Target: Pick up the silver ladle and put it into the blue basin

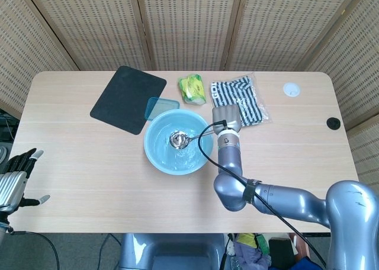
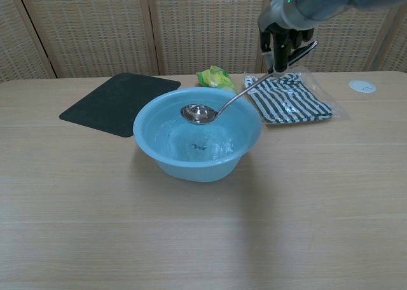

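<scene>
Silver ladle (image 2: 216, 107) — above blue basin (image 2: 151, 147)

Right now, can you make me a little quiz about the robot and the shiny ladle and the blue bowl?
1. True or false: the silver ladle lies flat on the bottom of the blue basin.
2. Which hand holds the ladle's handle: A left, B right?
3. Fill in: the striped cloth bag lies beside the ____ packet.

Key
1. False; its bowl hangs above the basin.
2. B, the right hand; the left hand is over the table's left edge.
3. Green.
</scene>
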Tool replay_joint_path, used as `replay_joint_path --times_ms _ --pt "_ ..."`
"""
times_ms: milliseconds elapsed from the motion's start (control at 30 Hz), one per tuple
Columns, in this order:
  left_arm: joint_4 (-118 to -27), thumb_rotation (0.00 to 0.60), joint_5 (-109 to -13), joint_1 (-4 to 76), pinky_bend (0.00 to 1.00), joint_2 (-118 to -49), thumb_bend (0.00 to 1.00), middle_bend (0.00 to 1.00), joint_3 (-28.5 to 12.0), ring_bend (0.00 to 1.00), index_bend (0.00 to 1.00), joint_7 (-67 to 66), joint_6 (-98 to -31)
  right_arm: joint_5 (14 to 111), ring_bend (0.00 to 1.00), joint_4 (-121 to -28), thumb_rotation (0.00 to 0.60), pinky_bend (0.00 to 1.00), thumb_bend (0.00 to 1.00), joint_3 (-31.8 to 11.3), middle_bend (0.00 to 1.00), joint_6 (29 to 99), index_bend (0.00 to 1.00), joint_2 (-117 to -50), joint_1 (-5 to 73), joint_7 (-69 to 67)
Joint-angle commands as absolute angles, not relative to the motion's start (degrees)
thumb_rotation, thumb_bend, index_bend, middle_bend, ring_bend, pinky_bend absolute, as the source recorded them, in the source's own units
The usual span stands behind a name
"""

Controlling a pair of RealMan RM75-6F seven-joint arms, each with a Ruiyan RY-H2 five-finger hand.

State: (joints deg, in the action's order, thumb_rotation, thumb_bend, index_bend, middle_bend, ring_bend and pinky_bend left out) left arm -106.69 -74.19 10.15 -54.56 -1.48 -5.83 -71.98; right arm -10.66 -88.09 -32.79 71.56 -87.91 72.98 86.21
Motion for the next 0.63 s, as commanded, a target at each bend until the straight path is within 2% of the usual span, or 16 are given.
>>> replay_joint_path --times_ms 33,633 --pt "-106.66 0.6 -74.16 10.21 0.0 -54.54 0.0 0.0 -1.46 0.0 0.0 -5.76 -71.87 -11.16 0.97 -88.49 0.6 1.0 0.84 -32.82 1.0 71.96 0.83 -87.35 73.46 85.95" --pt "-106.74 0.6 -73.86 10.42 0.0 -54.47 0.0 0.0 -1.42 0.0 0.0 -5.73 -71.57 -13.34 0.97 -90.23 0.6 1.0 0.84 -31.49 1.0 73.45 0.83 -85.34 75.87 84.59"
